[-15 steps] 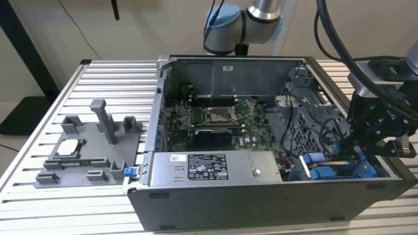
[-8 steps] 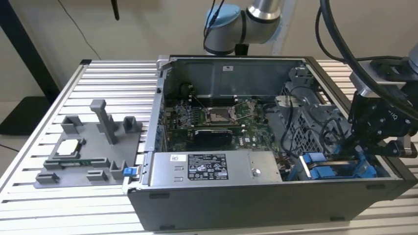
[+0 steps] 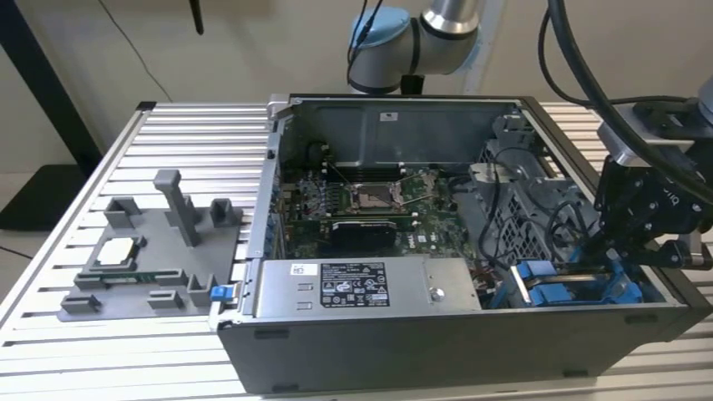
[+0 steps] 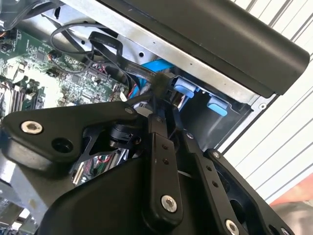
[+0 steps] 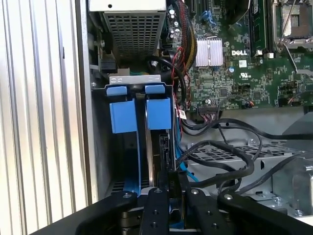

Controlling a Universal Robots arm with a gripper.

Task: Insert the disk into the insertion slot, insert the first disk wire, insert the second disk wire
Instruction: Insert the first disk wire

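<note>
The bench (image 3: 67,351) was silver, ribbed in long parallel slats. On it, at eight o'clock in the exterior view, lay a matt grey fixture plate (image 3: 145,267). The computer case (image 3: 446,351) was dark grey, its motherboard (image 3: 356,209) green with fine silver speckling. The power-supply box (image 3: 368,288) was silver-grey under a black-and-white label. At four o'clock, the insertion slot (image 3: 568,288) showed bright blue rails. The gripper (image 3: 610,251) was black, and the arm (image 3: 390,33) was silver with pale blue caps. In the first wrist view, black cables (image 5: 230,161) looped beside a red-and-yellow wire bundle (image 5: 188,44).
</note>
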